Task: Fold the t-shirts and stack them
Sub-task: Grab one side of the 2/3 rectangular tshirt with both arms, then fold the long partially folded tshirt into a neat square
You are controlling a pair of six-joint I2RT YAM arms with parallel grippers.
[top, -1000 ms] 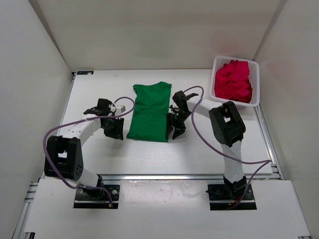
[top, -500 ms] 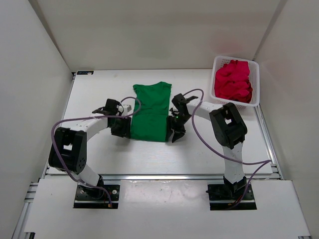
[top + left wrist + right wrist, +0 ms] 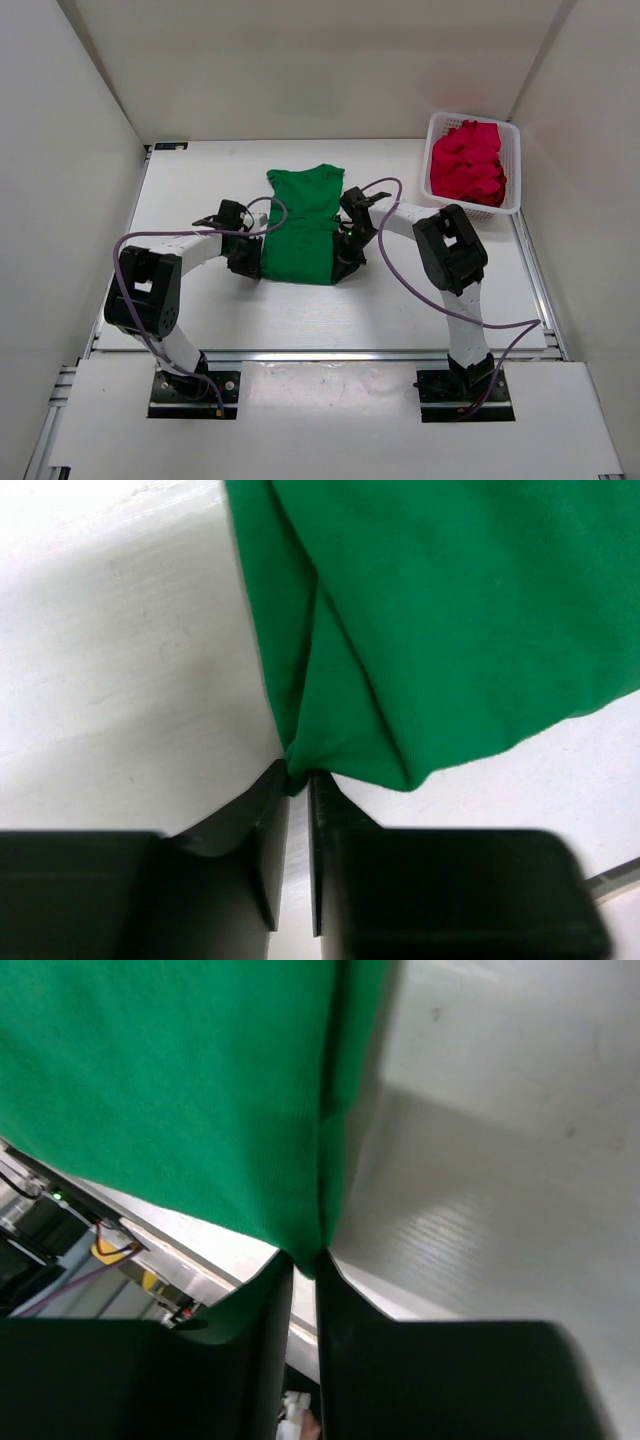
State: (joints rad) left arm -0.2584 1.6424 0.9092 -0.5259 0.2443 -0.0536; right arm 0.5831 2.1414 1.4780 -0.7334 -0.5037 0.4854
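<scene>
The left gripper (image 3: 298,780) has its two black fingers pressed almost together on the left side edge of the bright green soft cotton t-shirt (image 3: 300,225), with a pinch of doubled cloth caught at the tips. The right gripper (image 3: 305,1258) is clamped the same way on the shirt's right side edge. Both holds sit close to the near hem.

The green shirt lies flat on the white table (image 3: 190,190) between the two grippers, its sides already folded in to make a narrow panel. Its long axis runs straight away from the arm bases, collar at the far end and hem at the near end, and each arm is equally near its own corner. I judge the next move to be letting go of the hem about where it lies.

The crumpled red cotton t-shirts (image 3: 467,160) are heaped in the white plastic mesh basket (image 3: 478,210) at the table's far right corner, well apart from both grippers.

No brand, label or writing can be read
</scene>
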